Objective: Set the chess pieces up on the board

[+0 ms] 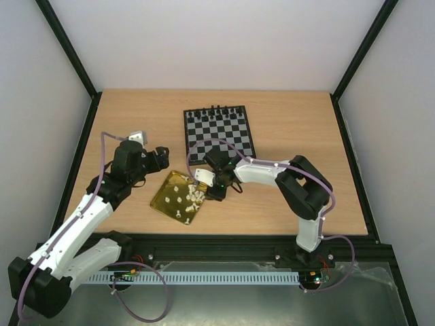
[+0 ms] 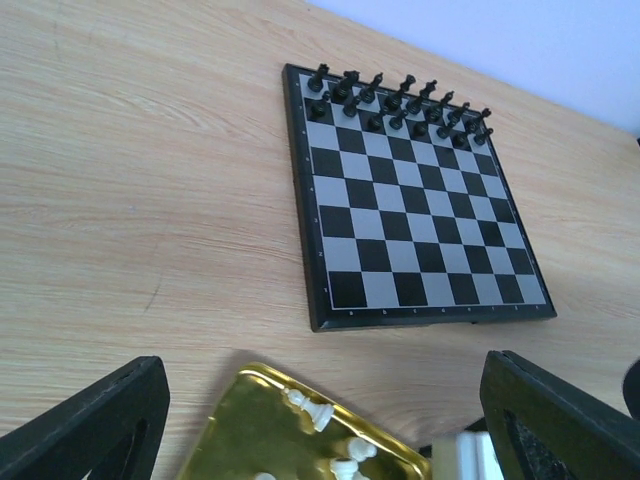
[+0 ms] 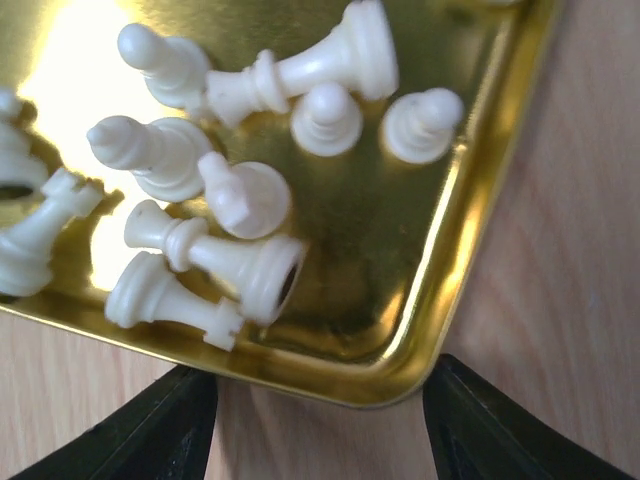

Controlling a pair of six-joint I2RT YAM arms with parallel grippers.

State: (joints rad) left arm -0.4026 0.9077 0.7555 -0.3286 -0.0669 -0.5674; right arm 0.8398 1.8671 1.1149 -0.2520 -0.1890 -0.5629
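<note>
The board (image 1: pixel 219 132) lies at the table's middle back, with black chessmen (image 2: pixel 400 100) on its two far rows and the other squares bare (image 2: pixel 410 210). Several white chess pieces (image 3: pixel 245 265) lie tumbled in a gold tray (image 3: pixel 440 260) near the board's front left corner (image 1: pixel 178 198). My right gripper (image 3: pixel 320 440) hangs low at the tray's right corner (image 1: pixel 212 192). It is open, its fingers standing either side of that corner with nothing between them. My left gripper (image 2: pixel 320 430) hovers open over the tray's far edge (image 1: pixel 160 156), holding nothing.
Bare wood lies to the left of the board (image 2: pixel 150 180) and on the table's right side (image 1: pixel 306 136). Black frame posts and white walls close in the table. The right arm's white camera housing (image 2: pixel 465 460) shows at the bottom of the left wrist view.
</note>
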